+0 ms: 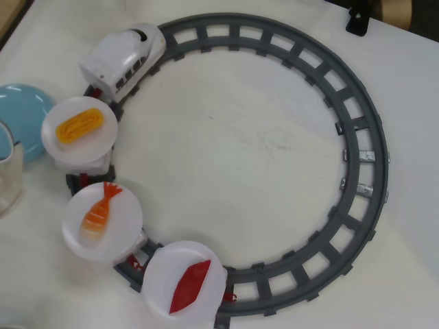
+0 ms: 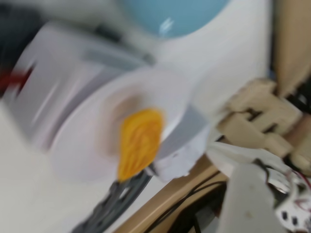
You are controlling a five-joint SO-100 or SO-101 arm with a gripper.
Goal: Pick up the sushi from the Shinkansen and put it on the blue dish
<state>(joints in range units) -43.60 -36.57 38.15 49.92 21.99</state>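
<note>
**Shrimp sushi on middle car, gripper state unreadable**

Overhead view, left to right: blue dish [image 1: 24,116] at the far left edge, partly cut off, with the pale robot arm [image 1: 8,175] just below it overlapping its rim. Next, the Shinkansen [image 1: 123,58] sits on the upper-left of the grey track [image 1: 357,137], nose pointing up-right. Three cars trail down the left curve, each topped by a white plate. First plate [image 1: 103,133] carries the yellow egg piece [image 1: 80,127]. Second plate [image 1: 123,229] holds the sushi [image 1: 99,211], lying tilted, tail toward the top. Third plate [image 1: 164,288] at the bottom has the red diamond piece [image 1: 190,286]. Sushi is well apart from the blue dish, with the egg plate between them. The right side of the track loop has nothing on it.

Wrist view is heavily motion-blurred: egg piece [image 2: 140,141] on its plate at centre, blue dish [image 2: 175,14] at top, beige arm parts [image 2: 262,116] at right. Gripper fingers not identifiable; cannot tell how far open or whether anything is held.
</note>
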